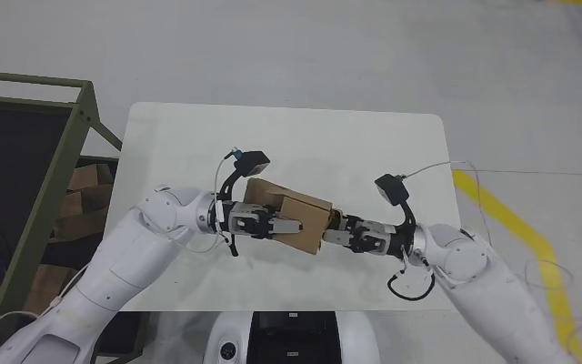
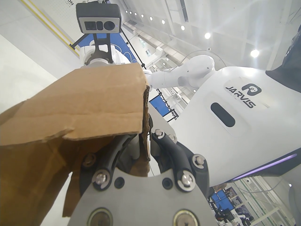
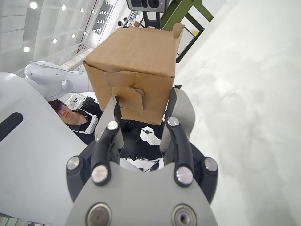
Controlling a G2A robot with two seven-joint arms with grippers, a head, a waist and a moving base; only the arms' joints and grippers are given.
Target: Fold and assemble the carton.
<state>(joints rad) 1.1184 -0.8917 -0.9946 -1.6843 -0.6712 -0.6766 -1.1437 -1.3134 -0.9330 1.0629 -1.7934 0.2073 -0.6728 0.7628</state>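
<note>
A brown carton [image 1: 289, 216] hangs above the white table [image 1: 364, 146], held between both arms. My left gripper [image 1: 273, 225] is shut on it. In the left wrist view the carton [image 2: 70, 109] covers one finger, and my left gripper [image 2: 143, 142] pinches a cardboard wall edge-on. My right gripper [image 1: 335, 233] meets the carton's other end. In the right wrist view that end of the carton [image 3: 131, 71] shows roughly folded, torn flaps. My right gripper [image 3: 143, 105] stands open there, one finger [image 3: 115, 109] across the end face and the other finger [image 3: 176, 104] beside the corner.
A green metal rack [image 1: 55, 164] stands off the table's left side, with flat cardboard pieces [image 1: 86, 196] beside it. A yellow floor line [image 1: 514, 227] runs past the table's right side. The table's far half is bare.
</note>
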